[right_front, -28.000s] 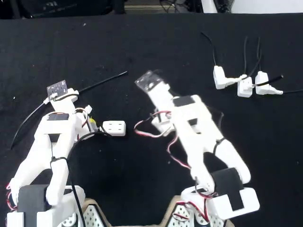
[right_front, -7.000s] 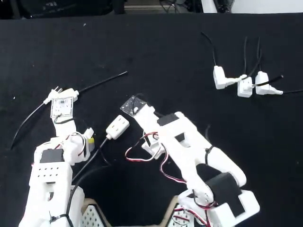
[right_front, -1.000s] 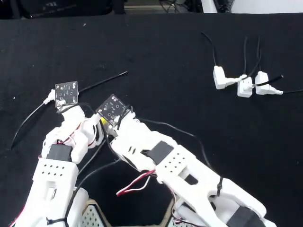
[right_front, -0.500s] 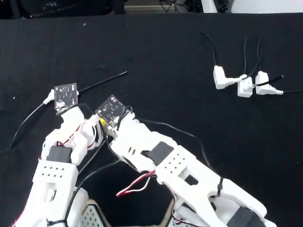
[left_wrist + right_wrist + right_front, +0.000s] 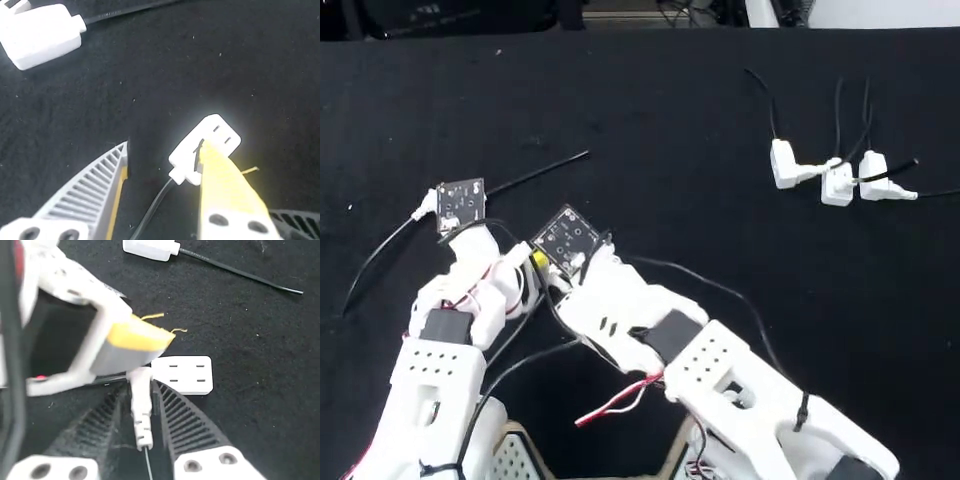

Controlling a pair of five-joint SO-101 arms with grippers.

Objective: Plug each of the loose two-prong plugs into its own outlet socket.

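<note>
A white outlet socket (image 5: 182, 374) lies flat on the black table (image 5: 680, 110), slots facing up. My right gripper (image 5: 140, 387) is shut on a white plug beside the socket. My left gripper (image 5: 162, 150) is open; its yellow-padded finger (image 5: 222, 185) touches the socket (image 5: 206, 146), and the grey ribbed finger (image 5: 102, 192) stands apart from it. Another white outlet socket (image 5: 37, 35) with a black cable lies just beyond, also seen in the right wrist view. From above, both wrists (image 5: 515, 250) crowd together at the left over the socket.
Three white plug-and-socket pieces (image 5: 835, 178) with black cables sit at the far right. The other socket's long black cable (image 5: 535, 170) runs across the left half. Red and white wires (image 5: 615, 400) hang under the right arm.
The right wrist has shifted well to the left and nearer the base. The left arm has risen.
</note>
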